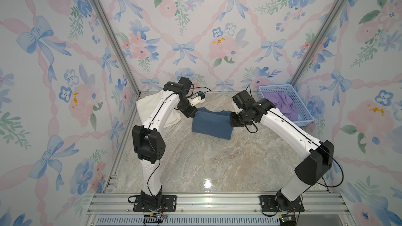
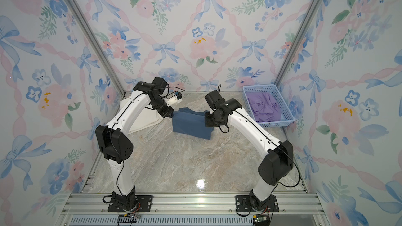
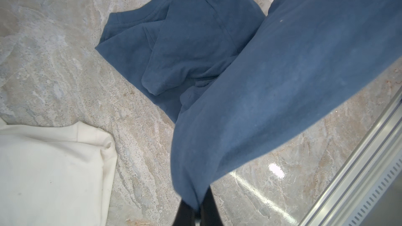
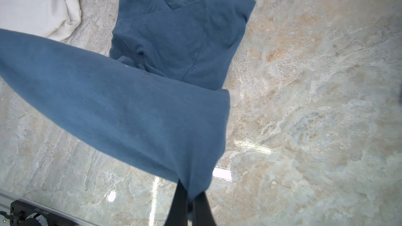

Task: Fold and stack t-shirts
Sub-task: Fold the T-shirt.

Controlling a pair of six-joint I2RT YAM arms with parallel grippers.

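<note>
Tabletop [image 1: 206, 159], blue t-shirt [image 1: 211, 127], cream t-shirt [image 1: 145, 105] half-hidden

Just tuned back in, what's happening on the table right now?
Both arms are mid-fold on the blue t-shirt. The left tool and right tool are each shut on its lifted edge, while the rest lies on the marble table. The cream t-shirt lies at the far left, partly behind the left arm. A purple garment sits in the blue basket at the far right.
</note>
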